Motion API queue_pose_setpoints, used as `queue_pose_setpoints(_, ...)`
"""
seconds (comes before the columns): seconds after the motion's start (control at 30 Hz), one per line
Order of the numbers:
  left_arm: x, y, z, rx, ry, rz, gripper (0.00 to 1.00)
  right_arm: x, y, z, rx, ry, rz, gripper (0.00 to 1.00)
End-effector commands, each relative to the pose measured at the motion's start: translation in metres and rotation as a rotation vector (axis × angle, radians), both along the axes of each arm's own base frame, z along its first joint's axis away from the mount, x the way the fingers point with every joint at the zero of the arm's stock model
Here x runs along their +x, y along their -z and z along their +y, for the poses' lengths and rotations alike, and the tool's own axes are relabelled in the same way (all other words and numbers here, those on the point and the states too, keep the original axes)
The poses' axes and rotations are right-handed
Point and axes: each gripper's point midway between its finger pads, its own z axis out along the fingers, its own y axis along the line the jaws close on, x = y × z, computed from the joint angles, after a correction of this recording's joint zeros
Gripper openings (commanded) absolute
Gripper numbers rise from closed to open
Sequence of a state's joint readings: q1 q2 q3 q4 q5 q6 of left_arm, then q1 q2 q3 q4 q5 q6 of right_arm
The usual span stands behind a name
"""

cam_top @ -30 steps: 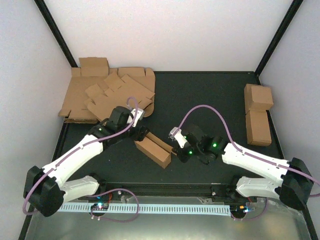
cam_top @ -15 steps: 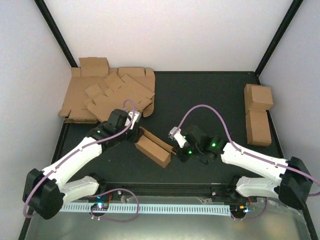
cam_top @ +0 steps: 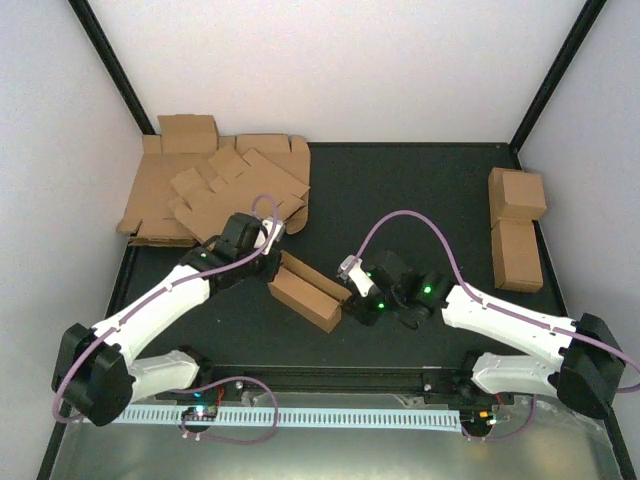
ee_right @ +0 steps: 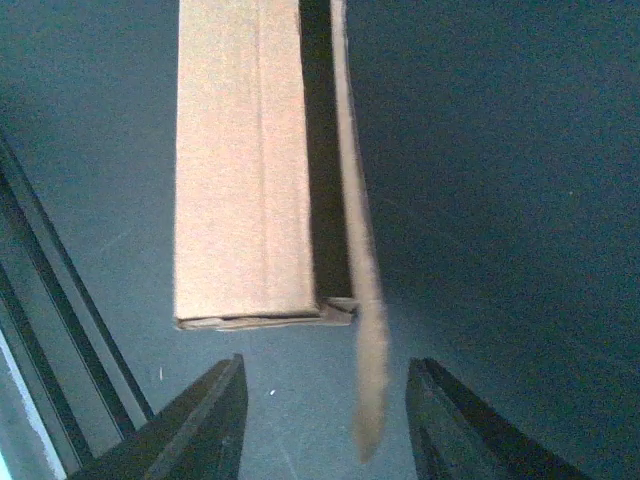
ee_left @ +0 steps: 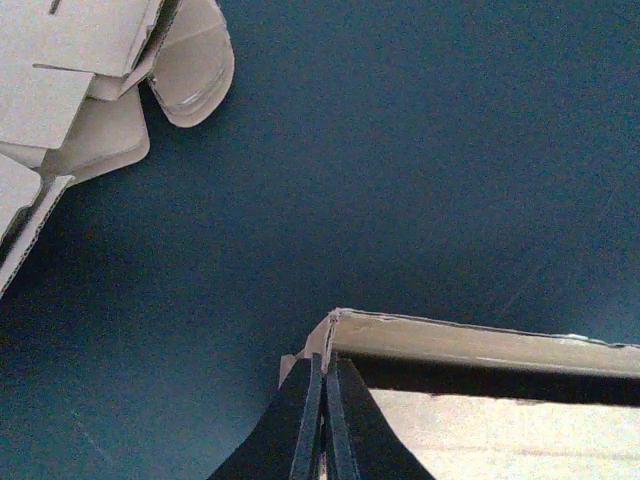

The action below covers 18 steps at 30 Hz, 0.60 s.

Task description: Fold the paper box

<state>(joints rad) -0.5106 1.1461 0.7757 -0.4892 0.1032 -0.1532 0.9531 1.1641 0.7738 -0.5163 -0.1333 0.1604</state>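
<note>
With our left gripper (ee_left: pixel 323 372) closed at a corner of the paper box (cam_top: pixel 305 293), we judged the wide-open, empty right gripper (ee_right: pixel 325 362) should push the loose flap (ee_right: pixel 350 200) in squarely.

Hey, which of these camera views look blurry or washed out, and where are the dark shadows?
Right wrist view: the paper box top is sharp, but its loose flap blurs near the lens, with a black shadow between them. Left wrist view: the box's inner face is washed out under a dark shadow band; the stack of blanks is pale. Top external view: evenly lit, sharp.
</note>
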Motion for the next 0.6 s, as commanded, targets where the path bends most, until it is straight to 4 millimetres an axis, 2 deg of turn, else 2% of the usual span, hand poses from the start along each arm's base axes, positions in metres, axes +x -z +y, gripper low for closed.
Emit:
queue_pose_setpoints(0.0,0.008,-0.01,-0.001,0.008,-0.002,-0.007,0.02,0.006,-0.013,0.001,0.003,0.004,-0.037,0.55)
queue_pose_setpoints(0.1,0.005,-0.011,-0.003,-0.003,0.01,0.0,0.02,0.005,-0.02,0.005,0.029,-0.019,-0.048,0.73)
queue_pose_setpoints(0.3,0.0,-0.01,-0.007,-0.022,0.033,0.014,0.02,0.016,-0.059,0.018,0.097,-0.089,-0.199,0.99)
queue_pose_setpoints(0.4,-0.002,-0.011,-0.01,-0.035,0.052,0.016,0.02,0.025,-0.081,0.022,0.104,-0.126,-0.306,0.99)
queue_pose_setpoints(0.47,-0.003,-0.012,-0.011,-0.043,0.058,0.016,0.02,0.023,-0.091,0.03,0.112,-0.186,-0.331,0.99)
queue_pose_setpoints(0.57,-0.005,-0.012,-0.012,-0.048,0.064,0.016,0.02,0.024,-0.091,0.044,0.075,-0.27,-0.307,0.99)
